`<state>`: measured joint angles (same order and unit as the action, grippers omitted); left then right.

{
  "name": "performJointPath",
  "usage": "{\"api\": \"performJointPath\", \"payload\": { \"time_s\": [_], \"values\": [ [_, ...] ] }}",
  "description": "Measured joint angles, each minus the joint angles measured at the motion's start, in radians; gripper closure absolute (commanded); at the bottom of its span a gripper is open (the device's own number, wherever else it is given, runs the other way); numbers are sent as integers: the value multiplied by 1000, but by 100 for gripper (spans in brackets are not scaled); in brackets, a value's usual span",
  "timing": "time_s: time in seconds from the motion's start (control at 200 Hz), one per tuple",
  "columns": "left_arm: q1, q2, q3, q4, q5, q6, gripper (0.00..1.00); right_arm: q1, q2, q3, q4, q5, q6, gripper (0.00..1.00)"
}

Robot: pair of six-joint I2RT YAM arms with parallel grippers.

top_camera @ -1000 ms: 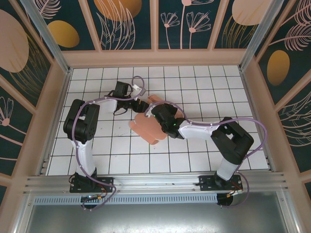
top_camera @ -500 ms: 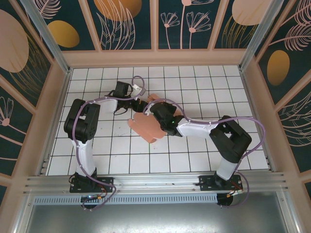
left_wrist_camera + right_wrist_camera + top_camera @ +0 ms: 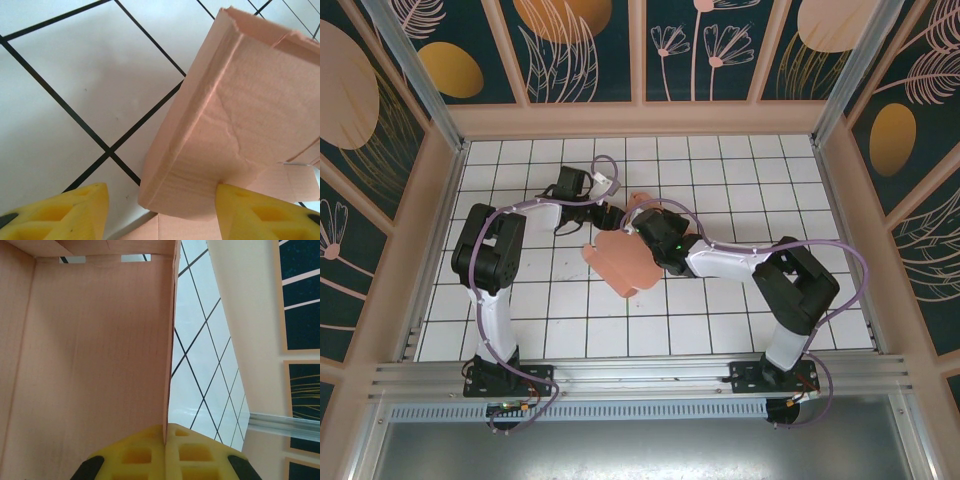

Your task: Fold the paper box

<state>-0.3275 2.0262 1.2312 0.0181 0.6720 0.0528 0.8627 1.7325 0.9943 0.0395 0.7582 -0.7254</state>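
The paper box (image 3: 618, 262) is a salmon-pink card piece, partly folded, in the middle of the tiled floor. In the right wrist view one upright wall of the paper box (image 3: 90, 355) stands edge-on, and my right gripper (image 3: 165, 429) is shut on that wall's edge. From the top, the right gripper (image 3: 642, 232) sits at the box's far right side. My left gripper (image 3: 162, 200) is open. A creased corner of the box (image 3: 225, 115) lies between its yellow fingers (image 3: 65, 212), against the right one and apart from the left one. The left gripper (image 3: 611, 214) is at the box's far edge.
The white tiled floor (image 3: 740, 180) is fenced by wood-framed walls with dark floral panels (image 3: 590, 50). An aluminium rail (image 3: 640, 375) runs along the near edge, by the arm bases. Open floor lies to the left, right and front of the box.
The right gripper has shifted a little to the left and away, carrying the box slightly left. The left arm has barely moved.
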Motion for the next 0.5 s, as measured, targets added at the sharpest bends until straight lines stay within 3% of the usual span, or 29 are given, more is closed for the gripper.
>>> {"api": "performJointPath", "payload": {
  "time_s": [0.5],
  "values": [
    [0, 0, 5, -5, 8, 7, 45, 0, 0, 37, -45, -10, 2, 100]
  ]
}}
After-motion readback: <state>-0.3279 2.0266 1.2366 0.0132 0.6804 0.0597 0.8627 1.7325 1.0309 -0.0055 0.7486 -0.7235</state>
